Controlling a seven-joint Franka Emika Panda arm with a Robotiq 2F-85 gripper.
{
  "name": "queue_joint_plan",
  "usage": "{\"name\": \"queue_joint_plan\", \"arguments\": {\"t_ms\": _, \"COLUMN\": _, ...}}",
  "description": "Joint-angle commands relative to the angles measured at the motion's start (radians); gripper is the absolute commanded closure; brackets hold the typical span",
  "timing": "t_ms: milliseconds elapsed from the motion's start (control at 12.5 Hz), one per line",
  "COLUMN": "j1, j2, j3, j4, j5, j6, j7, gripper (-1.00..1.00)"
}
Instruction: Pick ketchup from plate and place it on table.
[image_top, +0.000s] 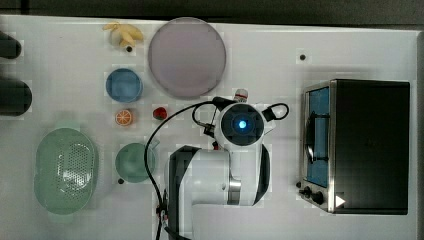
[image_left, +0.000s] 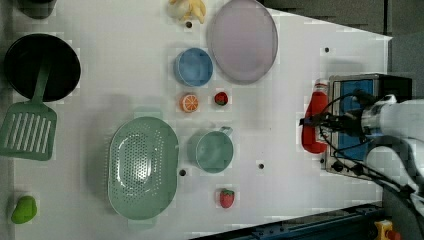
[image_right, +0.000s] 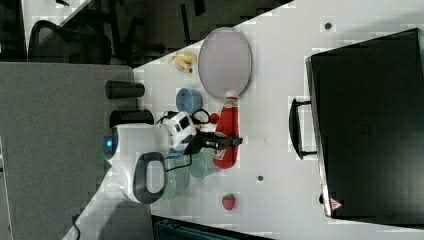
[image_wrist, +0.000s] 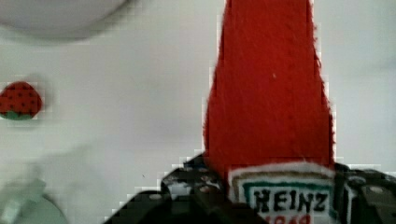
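The ketchup (image_left: 314, 125) is a red bottle with a pale Heinz label (image_wrist: 287, 198). It is held on its side off the plate, over the white table (image_top: 270, 60). My gripper (image_right: 228, 141) is shut on it around the label, fingers on either side; the gripper (image_left: 313, 120) grips it mid-body. In the top view the white cap of the ketchup (image_top: 241, 93) peeks out past my wrist. The pale lilac plate (image_top: 186, 56) lies bare just beyond the bottle, and the plate (image_right: 225, 61) sits past the cap.
A black toaster oven (image_top: 367, 145) stands close at the top view's right. At the top view's left are a strawberry (image_top: 159, 113), an orange slice (image_top: 123, 117), a blue bowl (image_top: 124, 85), a green cup (image_top: 134, 162), a green colander (image_top: 66, 170) and a banana (image_top: 124, 34).
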Motion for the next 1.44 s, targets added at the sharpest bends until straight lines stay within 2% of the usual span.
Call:
{"name": "queue_joint_plan", "arguments": {"t_ms": 80, "j1": 0.001, "j2": 0.045, "j3": -0.008, "j4": 0.0, "j5": 0.01, "j6": 0.058, "j7": -0.027, "gripper": -0.18}}
{"name": "queue_joint_plan", "arguments": {"t_ms": 320, "j1": 0.001, "j2": 0.143, "j3": -0.005, "j4": 0.0, "j5": 0.01, "j6": 0.119, "j7": -0.027, "gripper": -0.23}}
{"name": "queue_joint_plan", "arguments": {"t_ms": 560, "j1": 0.001, "j2": 0.176, "j3": 0.001, "j4": 0.001, "j5": 0.01, "j6": 0.179, "j7": -0.027, "gripper": -0.86}}
{"name": "queue_joint_plan", "arguments": {"t_ms": 640, "j1": 0.001, "j2": 0.163, "j3": 0.002, "j4": 0.004, "j5": 0.01, "j6": 0.176, "j7": -0.026, "gripper": -1.0}}
{"name": "queue_joint_plan", "arguments": {"t_ms": 880, "j1": 0.003, "j2": 0.076, "j3": 0.004, "j4": 0.015, "j5": 0.01, "j6": 0.156, "j7": -0.005, "gripper": -1.0}}
{"name": "queue_joint_plan", "arguments": {"t_ms": 1120, "j1": 0.002, "j2": -0.063, "j3": 0.003, "j4": 0.066, "j5": 0.01, "j6": 0.085, "j7": 0.135, "gripper": -1.0}}
{"name": "queue_joint_plan", "arguments": {"t_ms": 1440, "j1": 0.003, "j2": -0.2, "j3": 0.007, "j4": 0.217, "j5": 0.01, "j6": -0.279, "j7": 0.429, "gripper": -1.0}}
